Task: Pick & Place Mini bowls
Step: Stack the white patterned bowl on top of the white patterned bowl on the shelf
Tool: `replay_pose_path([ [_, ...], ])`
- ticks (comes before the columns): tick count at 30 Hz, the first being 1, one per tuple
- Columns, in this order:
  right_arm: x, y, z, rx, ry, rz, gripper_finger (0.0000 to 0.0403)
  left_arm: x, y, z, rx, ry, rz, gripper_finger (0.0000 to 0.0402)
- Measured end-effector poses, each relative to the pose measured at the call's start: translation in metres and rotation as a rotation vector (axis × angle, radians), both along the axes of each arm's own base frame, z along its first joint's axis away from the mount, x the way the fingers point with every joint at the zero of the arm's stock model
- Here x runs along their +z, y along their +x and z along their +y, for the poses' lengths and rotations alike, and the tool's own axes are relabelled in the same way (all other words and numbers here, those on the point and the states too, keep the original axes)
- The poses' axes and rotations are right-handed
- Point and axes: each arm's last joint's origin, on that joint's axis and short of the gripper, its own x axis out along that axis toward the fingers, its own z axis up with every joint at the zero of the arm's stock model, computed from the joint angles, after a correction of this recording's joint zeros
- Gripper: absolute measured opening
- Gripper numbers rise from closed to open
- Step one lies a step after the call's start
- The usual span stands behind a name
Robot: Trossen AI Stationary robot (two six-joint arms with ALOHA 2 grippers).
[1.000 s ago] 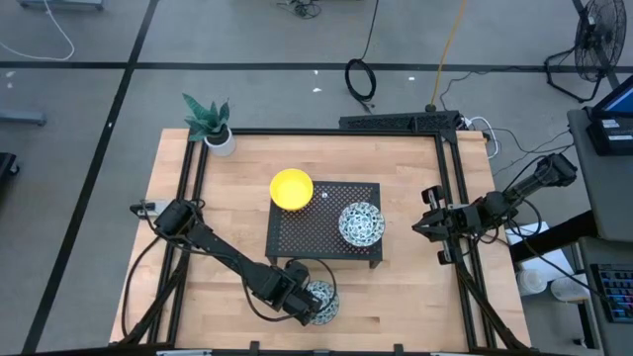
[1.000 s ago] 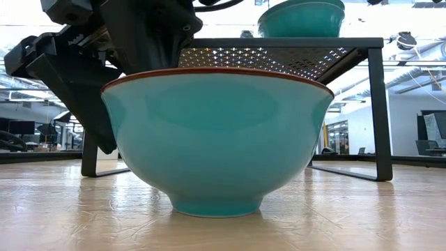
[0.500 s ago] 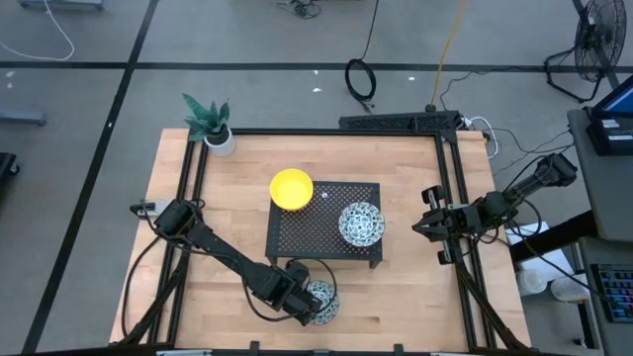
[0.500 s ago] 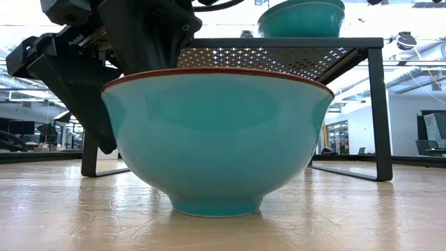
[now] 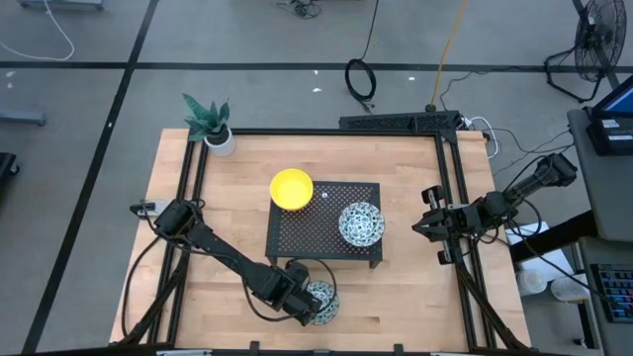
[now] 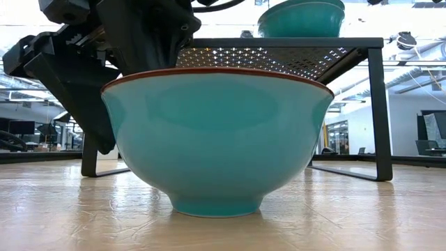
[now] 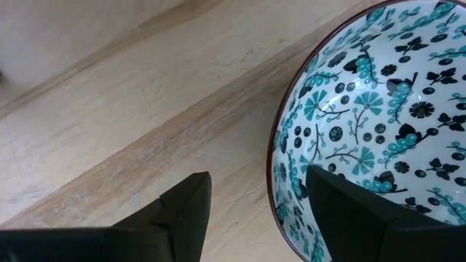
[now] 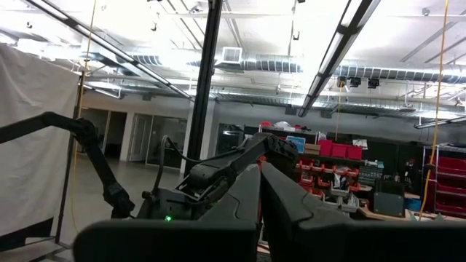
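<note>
A patterned mini bowl (image 5: 322,301), teal outside with a red-brown rim (image 6: 217,139), stands on its foot near the table's near edge. My left gripper (image 5: 303,303) is open at its left side. In the left wrist view the left gripper (image 7: 256,176) straddles the bowl's rim (image 7: 275,191), one finger over the patterned inside, one outside above the table. A second patterned bowl (image 5: 361,223) sits on the black rack (image 5: 307,232). One yellow bowl (image 5: 292,188) stands at the rack's far left corner. My right gripper (image 5: 427,225) waits shut by the table's right edge. The other bowls are out of view.
The perforated black rack (image 6: 279,56) stands just behind the near bowl, its legs on the table. A white pot with a green plant (image 5: 214,129) sits at the far left corner. Black frame rails run along the table's left, right and far sides.
</note>
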Motion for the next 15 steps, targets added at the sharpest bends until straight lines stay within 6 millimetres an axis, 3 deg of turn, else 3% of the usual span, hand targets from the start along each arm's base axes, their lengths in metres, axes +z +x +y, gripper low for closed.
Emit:
replay_pose_path([
  [15,0.0,0.0,0.0,0.0,0.0,0.0,0.0,-0.01,0.003,0.005,0.007,-0.011,-0.034,0.0227],
])
